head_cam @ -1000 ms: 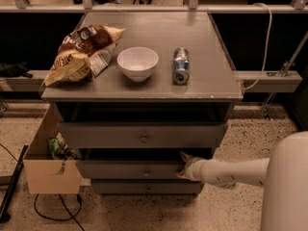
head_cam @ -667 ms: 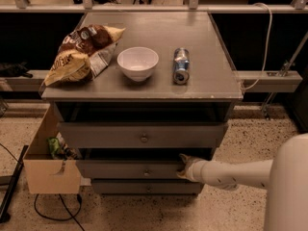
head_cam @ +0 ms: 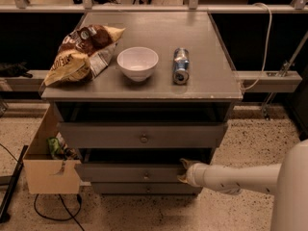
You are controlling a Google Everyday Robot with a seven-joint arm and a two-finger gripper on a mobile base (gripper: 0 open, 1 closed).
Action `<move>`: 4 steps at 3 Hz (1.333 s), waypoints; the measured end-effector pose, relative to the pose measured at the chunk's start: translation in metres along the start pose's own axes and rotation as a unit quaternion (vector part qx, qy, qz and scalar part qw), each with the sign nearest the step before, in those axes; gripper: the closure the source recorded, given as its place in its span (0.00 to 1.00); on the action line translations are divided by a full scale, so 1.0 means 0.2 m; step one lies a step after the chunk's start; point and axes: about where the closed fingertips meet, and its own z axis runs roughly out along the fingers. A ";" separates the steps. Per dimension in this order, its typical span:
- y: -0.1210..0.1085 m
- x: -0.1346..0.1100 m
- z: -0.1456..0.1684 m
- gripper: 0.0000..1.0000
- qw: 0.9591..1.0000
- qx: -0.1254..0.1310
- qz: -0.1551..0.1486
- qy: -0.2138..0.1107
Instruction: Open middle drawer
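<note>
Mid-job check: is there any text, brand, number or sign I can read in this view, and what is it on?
No text can be read.
Chip bag: dark lettering on the yellow part and a round logo, too blurred to read.
Can, lying on its side: label print too blurred to read.
White bowl: no markings.
Tool, at the right end of the middle drawer front: no markings show on either.

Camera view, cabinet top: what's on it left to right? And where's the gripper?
Chip bag → white bowl → can lying on its side. The gripper is lower down, at the right end of the middle drawer front.
</note>
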 end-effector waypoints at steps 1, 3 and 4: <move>0.00 -0.01 -0.01 1.00 1.000 -0.001 0.000 -0.001; 0.07 0.01 -0.07 0.86 1.000 -0.006 0.003 -0.005; 0.07 0.01 -0.07 0.62 1.000 -0.006 0.003 -0.005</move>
